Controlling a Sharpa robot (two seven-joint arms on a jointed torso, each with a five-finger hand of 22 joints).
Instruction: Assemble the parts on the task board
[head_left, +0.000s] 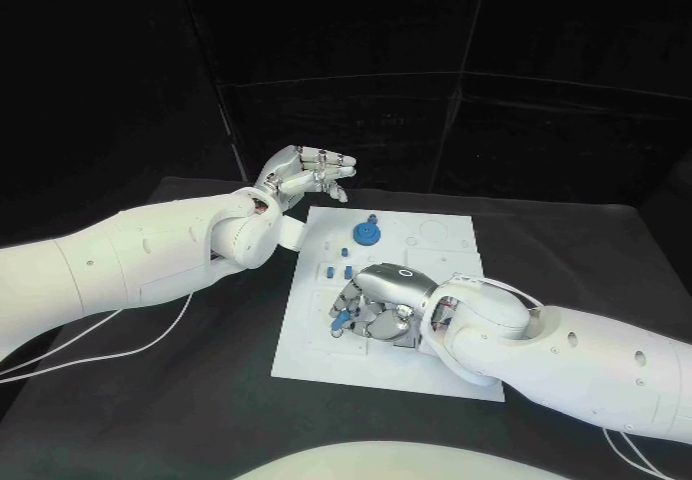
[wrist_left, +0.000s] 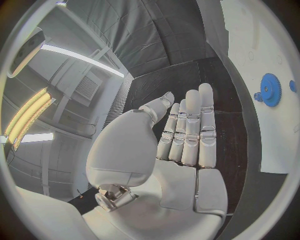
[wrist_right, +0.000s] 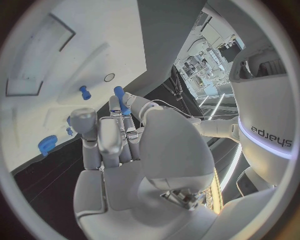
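Now, from the head: right hand low over the white board, pinching a small blue peg; left hand raised, empty, fingers loosely apart. Left wrist: blue gear seated on board. Right wrist: peg at fingertips. Probably mid-carry; next, lining up with a hole.

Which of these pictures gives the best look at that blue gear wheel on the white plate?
The left wrist view: there the blue gear shows its toothed rim clearly, standing unobstructed on the task board. The head view shows it smaller, at the board's far end. In the right wrist view a blue round piece near the board's edge may be it; I cannot tell.
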